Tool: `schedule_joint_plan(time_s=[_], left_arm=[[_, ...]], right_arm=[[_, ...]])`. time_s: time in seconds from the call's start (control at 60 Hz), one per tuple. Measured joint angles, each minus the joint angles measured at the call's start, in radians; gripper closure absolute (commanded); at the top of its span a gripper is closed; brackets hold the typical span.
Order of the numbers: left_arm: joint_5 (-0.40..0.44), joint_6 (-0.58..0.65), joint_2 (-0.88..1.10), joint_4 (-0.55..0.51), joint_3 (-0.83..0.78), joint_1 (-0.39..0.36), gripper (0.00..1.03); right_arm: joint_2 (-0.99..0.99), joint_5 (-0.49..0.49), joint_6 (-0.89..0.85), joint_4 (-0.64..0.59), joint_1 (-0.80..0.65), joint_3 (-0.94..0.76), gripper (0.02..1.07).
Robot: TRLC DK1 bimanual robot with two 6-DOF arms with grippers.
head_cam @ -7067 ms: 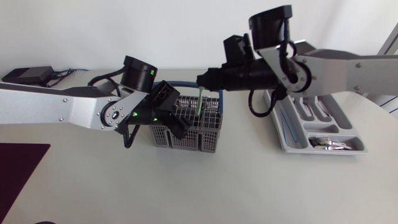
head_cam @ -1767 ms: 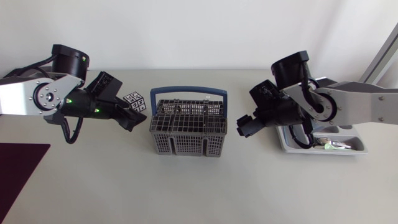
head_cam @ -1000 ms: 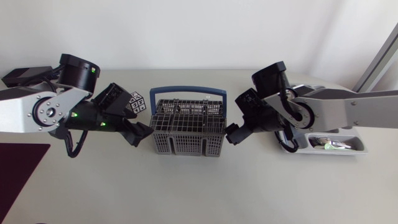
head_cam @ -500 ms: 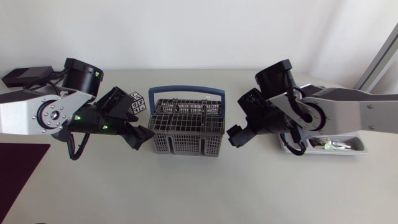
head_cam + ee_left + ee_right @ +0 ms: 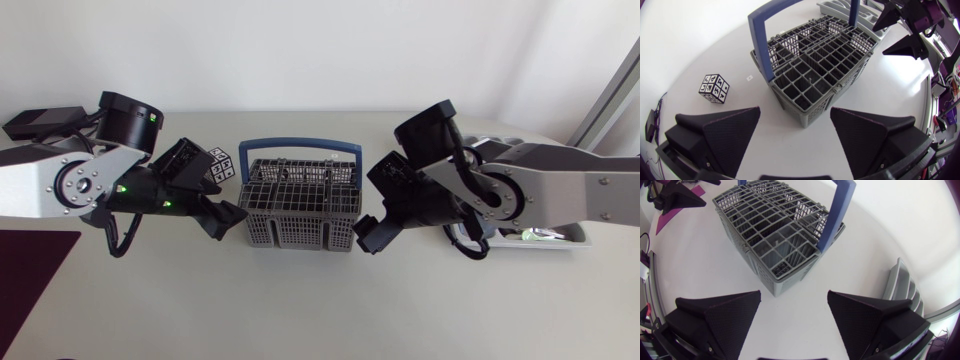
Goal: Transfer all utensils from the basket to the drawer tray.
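"Where's the basket?"

"The grey basket (image 5: 300,205) with the blue handle (image 5: 303,147) sits mid-frame on the table (image 5: 300,310). The left gripper (image 5: 228,218) is at its lower left corner, fingers spread wide, nothing held."

"And the other one?"

"The right gripper (image 5: 365,235) is at the lower right corner, jaws just as wide apart, holding nothing either."

"The tray?"

"The drawer tray (image 5: 572,240) is at the right of the frame, mostly hidden behind the right arm (image 5: 540,190). Some cutlery (image 5: 535,235) shows at its lower end. A small patterned cube (image 5: 220,165) lies just left of the basket."
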Motion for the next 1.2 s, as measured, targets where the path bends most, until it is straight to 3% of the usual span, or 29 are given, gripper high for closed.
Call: schedule_joint_plan(time_s=[0.85,0.933,1.1,1.2], left_arm=[[0.000,0.000,-0.009,0.000,-0.016,0.000,0.05],[0.000,0.000,-0.013,0.000,-0.016,0.000,0.05],[-0.005,0.000,-0.056,-0.008,-0.033,0.021,0.05],[-0.049,0.000,-0.115,-0.016,-0.048,0.027,0.05]], right_arm=[[0.081,0.027,0.003,0.090,-0.032,0.014,0.11],[0.080,0.027,0.003,0.090,-0.031,0.012,0.07],[-0.009,0.030,0.003,0.089,-0.027,-0.048,0.07],[-0.106,0.030,-0.018,0.083,-0.038,-0.091,0.07]])
